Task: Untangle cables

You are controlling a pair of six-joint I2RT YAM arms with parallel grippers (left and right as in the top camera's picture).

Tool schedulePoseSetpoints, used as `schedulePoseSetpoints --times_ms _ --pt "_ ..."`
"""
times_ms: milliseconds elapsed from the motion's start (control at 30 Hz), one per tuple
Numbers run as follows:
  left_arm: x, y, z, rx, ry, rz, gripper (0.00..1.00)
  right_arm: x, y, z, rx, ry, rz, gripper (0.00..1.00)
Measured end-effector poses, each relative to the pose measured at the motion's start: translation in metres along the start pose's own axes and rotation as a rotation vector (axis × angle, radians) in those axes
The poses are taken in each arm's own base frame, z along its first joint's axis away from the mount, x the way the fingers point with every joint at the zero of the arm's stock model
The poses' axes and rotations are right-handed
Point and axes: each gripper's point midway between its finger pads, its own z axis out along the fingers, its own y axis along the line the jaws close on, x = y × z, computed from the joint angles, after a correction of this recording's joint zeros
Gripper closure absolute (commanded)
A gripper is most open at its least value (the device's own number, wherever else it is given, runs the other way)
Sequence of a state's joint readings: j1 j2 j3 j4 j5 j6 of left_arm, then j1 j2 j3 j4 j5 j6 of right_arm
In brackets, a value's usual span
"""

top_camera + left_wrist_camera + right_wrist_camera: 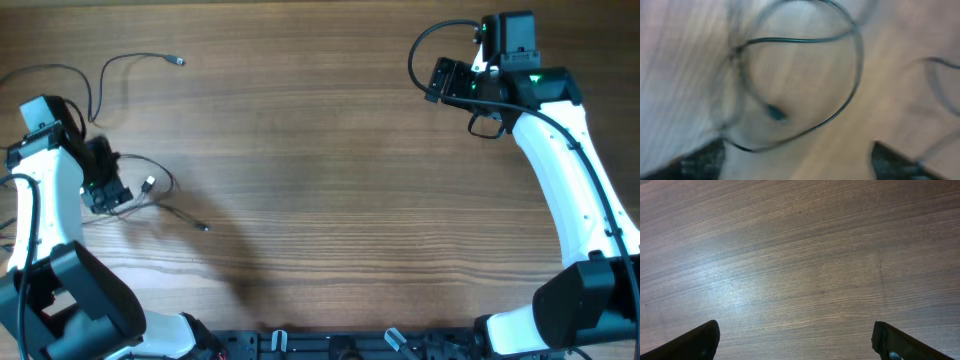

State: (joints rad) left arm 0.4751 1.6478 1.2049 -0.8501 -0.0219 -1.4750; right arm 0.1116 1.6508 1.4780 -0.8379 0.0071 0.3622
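Left wrist view: my left gripper [800, 162] stands wide open, holding nothing — the cables [795, 41] loop just ahead. Advise grasping one strand near its plug [775, 112], clear of crossings.

We are finding the cables [148, 184] lying on the table [320, 200] at the far left of the overhead frame. One strand is curving across the upper left, with its plug end [178, 62] pointing right, and a looped one is lying below it at middle left. The left gripper [105, 192] is hanging over that loop's left part (whether touching, we cannot tell). The right gripper [440, 80] is sitting at the upper right, well apart from the cables.
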Motion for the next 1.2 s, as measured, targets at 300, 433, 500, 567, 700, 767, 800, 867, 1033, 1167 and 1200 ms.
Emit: schedulePoseSetpoints --times_ms 300,433,500,567,700,767,800,867,1033,1167,1200 --pt "0.059 -0.087 -0.057 0.392 0.296 0.449 0.01 0.0 0.0 0.0 0.0 0.0 0.0 0.0" --pt "0.09 -0.088 -0.148 0.597 0.29 0.831 0.0 0.0 0.0 0.0 0.0 0.0 0.0 0.0" --pt "0.103 -0.073 -0.187 0.675 0.265 0.97 0.02 0.0 0.0 0.0 0.0 0.001 0.0 0.0" --pt "0.114 -0.03 -0.23 0.706 0.214 1.128 0.02 0.0 0.0 0.0 0.0 0.001 0.0 0.0" --pt "0.112 0.028 -0.276 0.743 0.092 1.269 0.0 0.0 0.0 0.0 0.0 0.0 0.0 0.0" --pt "0.107 0.056 -0.297 0.781 0.02 1.316 0.0 0.0 0.0 0.0 0.001 0.001 0.0 0.0" --pt "0.104 0.063 -0.305 0.806 -0.005 1.325 0.0 0.0 0.0 0.0 0.0 0.0 0.0 0.0" --pt "0.091 0.085 -0.32 0.838 -0.064 1.326 0.0 0.0 0.0 0.0 0.0 0.001 0.0 0.0" --pt "0.063 0.137 -0.336 0.873 -0.137 1.305 0.0 0.0 0.0 0.0 0.0 0.001 0.0 0.0" --pt "0.051 0.17 -0.334 0.86 -0.14 1.308 0.0 0.0 0.0 0.0 0.0 0.0 0.0 0.0" --pt "0.048 0.178 -0.332 0.855 -0.139 1.309 0.0 0.0 0.0 0.0 0.001 0.001 0.0 0.0"
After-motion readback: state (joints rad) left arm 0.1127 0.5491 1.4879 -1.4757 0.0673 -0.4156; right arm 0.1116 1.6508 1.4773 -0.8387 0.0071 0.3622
